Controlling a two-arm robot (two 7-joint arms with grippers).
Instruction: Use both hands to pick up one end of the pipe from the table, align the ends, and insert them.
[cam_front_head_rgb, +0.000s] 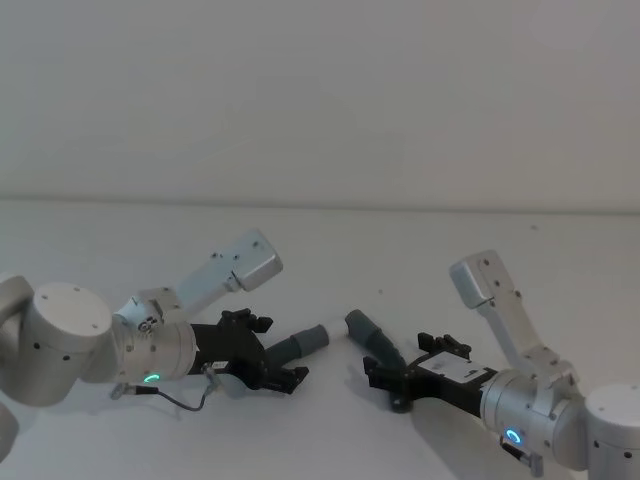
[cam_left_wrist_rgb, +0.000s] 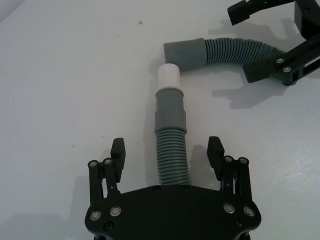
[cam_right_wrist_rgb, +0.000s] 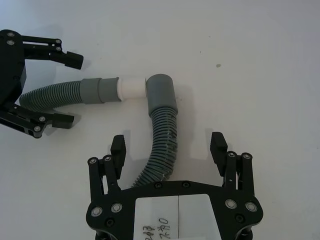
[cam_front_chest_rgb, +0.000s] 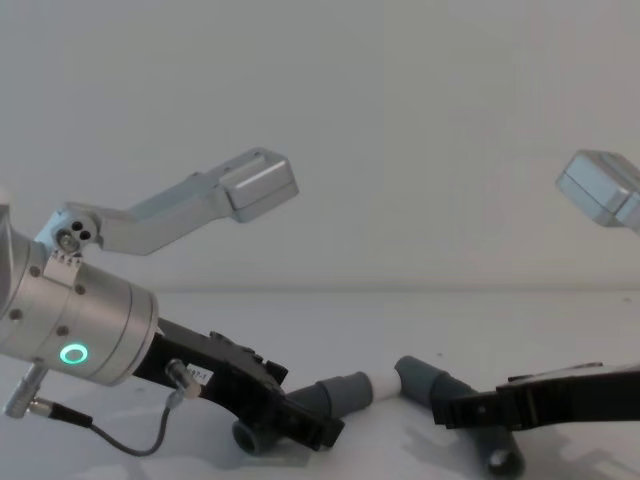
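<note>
While my left end effector (cam_left_wrist_rgb: 166, 146) and right end effector (cam_right_wrist_rgb: 168, 142) stand spread astride the pipe pieces (cam_left_wrist_rgb: 173, 165) on the desk (cam_left_wrist_rgb: 60, 75), the white tip (cam_left_wrist_rgb: 168, 76), butting the other cuff (cam_left_wrist_rgb: 185, 52) sideways, could jam.

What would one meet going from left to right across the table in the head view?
left gripper, open → cuff of the left hose piece → cuff of the right hose piece → right gripper, open

White label (cam_right_wrist_rgb: 172, 212) on right pincer (cam_right_wrist_rgb: 168, 144) — handwritten, perhaps "287"
</note>
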